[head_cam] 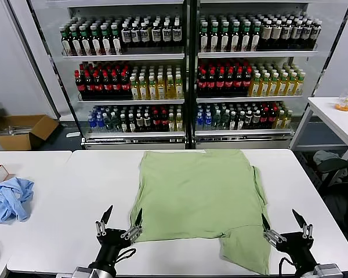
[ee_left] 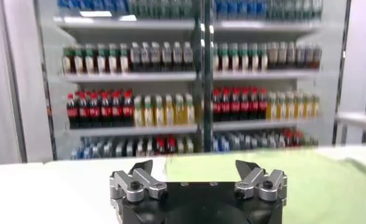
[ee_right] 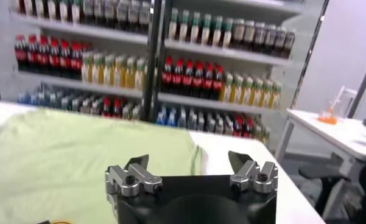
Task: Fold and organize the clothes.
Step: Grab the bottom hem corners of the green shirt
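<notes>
Both grippers, L (head_cam: 123, 221) & R (head_cam: 284, 223), spread wide at shirt's (head_cam: 197, 191) near edge.

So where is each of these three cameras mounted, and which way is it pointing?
Head view: sits on the robot's head, looking forward and down at the white table, the green shirt and the drink shelves; left gripper and right gripper show, jaws open.
Left wrist view: on the left arm, facing the shelves across the table; its own gripper shows.
Right wrist view: on the right arm, facing the shelves and a side table; its own gripper shows.
Shared: all see the shirt and shelves.
</notes>
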`<move>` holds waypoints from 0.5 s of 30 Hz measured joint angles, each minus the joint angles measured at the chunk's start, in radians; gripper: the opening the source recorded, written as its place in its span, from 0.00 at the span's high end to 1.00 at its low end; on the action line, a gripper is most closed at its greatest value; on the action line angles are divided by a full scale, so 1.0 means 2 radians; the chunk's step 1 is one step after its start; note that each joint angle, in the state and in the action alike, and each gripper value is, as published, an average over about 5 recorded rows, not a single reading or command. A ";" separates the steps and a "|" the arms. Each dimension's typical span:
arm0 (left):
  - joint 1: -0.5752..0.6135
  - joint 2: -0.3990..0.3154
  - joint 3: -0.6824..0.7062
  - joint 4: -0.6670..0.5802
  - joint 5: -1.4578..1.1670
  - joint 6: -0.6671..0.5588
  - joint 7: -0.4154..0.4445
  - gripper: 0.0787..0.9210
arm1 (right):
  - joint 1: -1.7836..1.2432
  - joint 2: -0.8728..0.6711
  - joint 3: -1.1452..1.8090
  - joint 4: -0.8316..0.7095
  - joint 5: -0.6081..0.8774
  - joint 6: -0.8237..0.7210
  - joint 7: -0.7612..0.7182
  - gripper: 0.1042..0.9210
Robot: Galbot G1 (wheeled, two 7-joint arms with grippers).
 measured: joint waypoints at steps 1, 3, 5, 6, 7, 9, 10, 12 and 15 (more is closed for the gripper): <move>-0.001 0.001 0.000 0.001 0.001 0.005 0.000 0.12 | -0.001 0.000 -0.001 -0.001 0.000 -0.002 0.001 0.12; -0.004 0.002 0.002 0.005 0.003 0.019 0.000 0.12 | -0.003 0.001 -0.004 -0.003 -0.001 -0.007 0.002 0.12; -0.006 0.003 0.004 0.010 0.008 0.035 0.002 0.12 | -0.005 0.001 -0.008 -0.007 -0.002 -0.012 0.004 0.12; -0.007 0.004 0.005 0.012 0.010 0.042 0.003 0.12 | -0.006 0.002 -0.011 -0.009 -0.003 -0.015 0.005 0.12; -0.008 0.004 0.007 0.014 0.013 0.048 0.004 0.12 | -0.006 0.002 -0.014 -0.010 -0.003 -0.018 0.005 0.12; -0.010 0.006 0.009 0.019 0.018 0.059 0.006 0.12 | -0.006 0.003 -0.020 -0.015 -0.004 -0.022 0.006 0.12; -0.012 0.006 0.010 0.022 0.020 0.064 0.007 0.12 | -0.006 0.004 -0.023 -0.017 -0.005 -0.024 0.007 0.12; -0.016 0.008 0.011 0.027 0.023 0.073 0.007 0.12 | -0.006 0.006 -0.030 -0.022 -0.005 -0.028 0.007 0.12; -0.022 0.009 0.013 0.036 0.025 0.083 0.007 0.12 | -0.005 0.008 -0.040 -0.028 -0.004 -0.034 0.006 0.12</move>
